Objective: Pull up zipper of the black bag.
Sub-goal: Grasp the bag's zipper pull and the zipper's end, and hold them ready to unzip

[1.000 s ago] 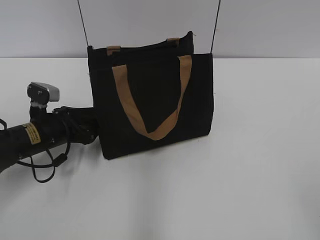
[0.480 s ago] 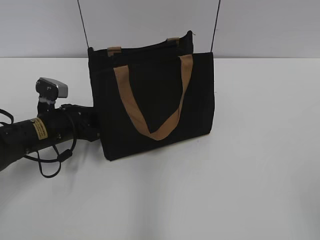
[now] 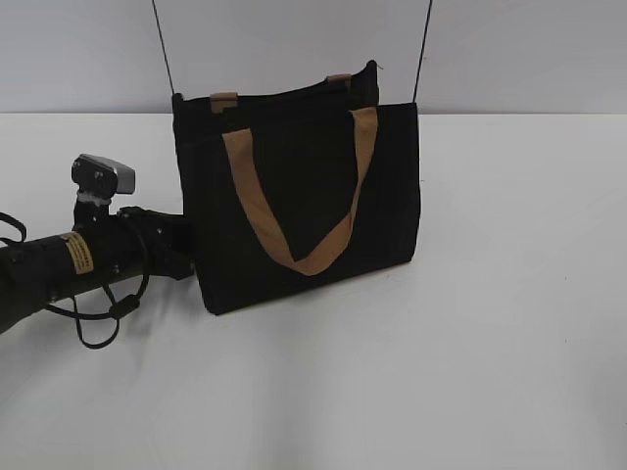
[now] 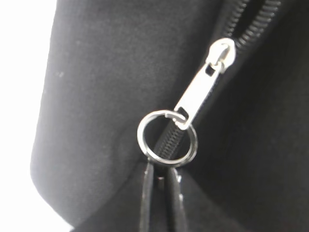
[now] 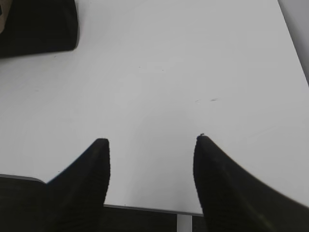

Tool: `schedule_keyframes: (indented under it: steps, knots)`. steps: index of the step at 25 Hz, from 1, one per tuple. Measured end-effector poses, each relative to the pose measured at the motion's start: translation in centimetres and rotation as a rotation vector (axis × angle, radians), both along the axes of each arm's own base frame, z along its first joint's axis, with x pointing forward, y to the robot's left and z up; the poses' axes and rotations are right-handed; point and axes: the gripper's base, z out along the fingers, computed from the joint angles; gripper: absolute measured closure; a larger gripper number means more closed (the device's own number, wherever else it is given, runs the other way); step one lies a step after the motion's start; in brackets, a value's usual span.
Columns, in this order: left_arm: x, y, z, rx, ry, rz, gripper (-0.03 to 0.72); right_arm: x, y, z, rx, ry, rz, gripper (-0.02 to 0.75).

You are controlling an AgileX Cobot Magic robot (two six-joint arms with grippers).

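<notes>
The black bag (image 3: 294, 186) stands upright on the white table, with a tan handle (image 3: 294, 255) hanging on its front. My left gripper (image 3: 184, 250) is at the bag's left side, its tips hidden against the fabric. In the left wrist view the zipper (image 4: 251, 24) runs diagonally. Its silver pull tab (image 4: 203, 87) carries a metal ring (image 4: 166, 140). The left gripper's thin fingers (image 4: 161, 176) are pressed together at the ring's lower edge. My right gripper (image 5: 150, 140) is open and empty over bare table, far from the bag (image 5: 38, 24).
Two thin black cords (image 3: 162, 44) rise from the bag's top corners. A cable loop (image 3: 98, 323) hangs under the left arm. The table's near edge (image 5: 145, 209) shows under the right gripper. A grey wall stands behind the table.
The left gripper has closed at the bag's left side. The bag shifted a little. In the last half second almost nothing moved but the left gripper's closing fingers.
</notes>
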Motion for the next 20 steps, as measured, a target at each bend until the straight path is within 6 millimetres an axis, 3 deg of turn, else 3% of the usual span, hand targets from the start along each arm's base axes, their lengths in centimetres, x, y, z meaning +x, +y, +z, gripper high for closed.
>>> schedule_keyframes:
  steps: [7,20]
  knots:
    - [0.2,0.2,2.3,0.057,-0.026,0.007,0.664,0.0,0.0,0.0,0.002,0.0,0.001,0.313]
    - [-1.4,1.6,12.1,0.256,-0.172,0.071,0.665,0.0,0.4,0.1,0.056,-0.004,0.025,0.313]
